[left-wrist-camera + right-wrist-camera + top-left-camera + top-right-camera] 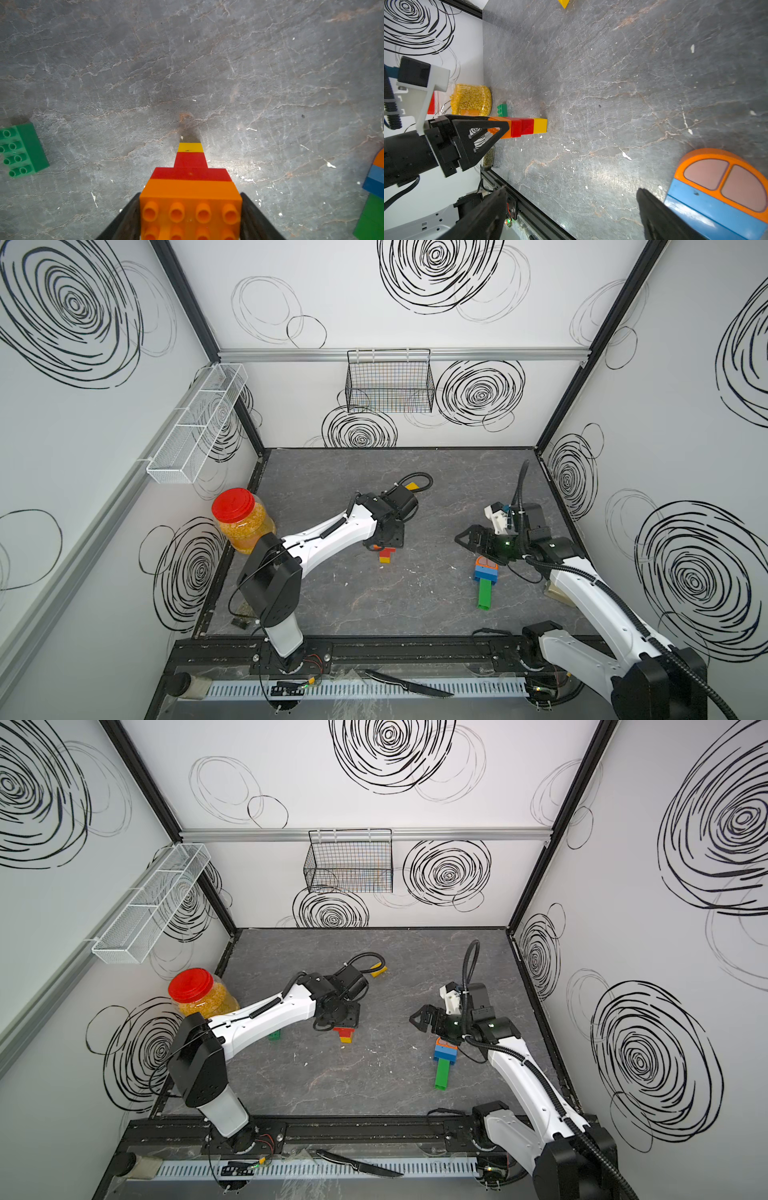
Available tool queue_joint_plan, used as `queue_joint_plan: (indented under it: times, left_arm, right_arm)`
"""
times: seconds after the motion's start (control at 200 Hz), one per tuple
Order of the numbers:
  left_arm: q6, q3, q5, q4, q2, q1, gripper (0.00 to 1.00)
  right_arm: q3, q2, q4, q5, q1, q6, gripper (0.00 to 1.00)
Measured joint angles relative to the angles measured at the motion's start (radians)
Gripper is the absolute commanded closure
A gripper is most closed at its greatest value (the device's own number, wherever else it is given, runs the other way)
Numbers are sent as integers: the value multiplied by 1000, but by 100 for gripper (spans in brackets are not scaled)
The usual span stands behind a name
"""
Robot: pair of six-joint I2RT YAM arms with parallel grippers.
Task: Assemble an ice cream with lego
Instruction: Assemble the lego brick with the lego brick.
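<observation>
My left gripper (189, 197) clamps the orange-red-yellow cone (190, 173), upright mid-table. My right gripper (572, 193) gapes empty beside the orange-blue-green stack (485, 572) lying right. Joining them, plus the loose green brick (22, 149), is what I judge undone.

The left arm (345, 539) starts at the bottom of the frame in both top views. It bends at a black elbow and reaches up and right toward the middle. Its wrist turns down, so the left gripper (190, 194) points straight down. Its fingers (128, 218) press on both sides of a brick stack (190, 173). The right arm (582, 593) comes from the lower right corner and reaches up and left. The right gripper (460, 540) points left toward the middle, fingers (654, 212) spread wide, holding nothing.
</observation>
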Motion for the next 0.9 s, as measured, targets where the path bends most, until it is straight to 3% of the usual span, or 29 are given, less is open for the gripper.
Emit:
queue_joint_plan:
  times: [0.545,0.901]
  left_arm:
    - [32,25,-2,-32,31,0,65]
    - [32,-33,-17,9,-5,-8,65]
  right_arm:
    - [4,0,-14,2,-2,-5,0]
    - [14,0,-22,4,-5,-8,0]
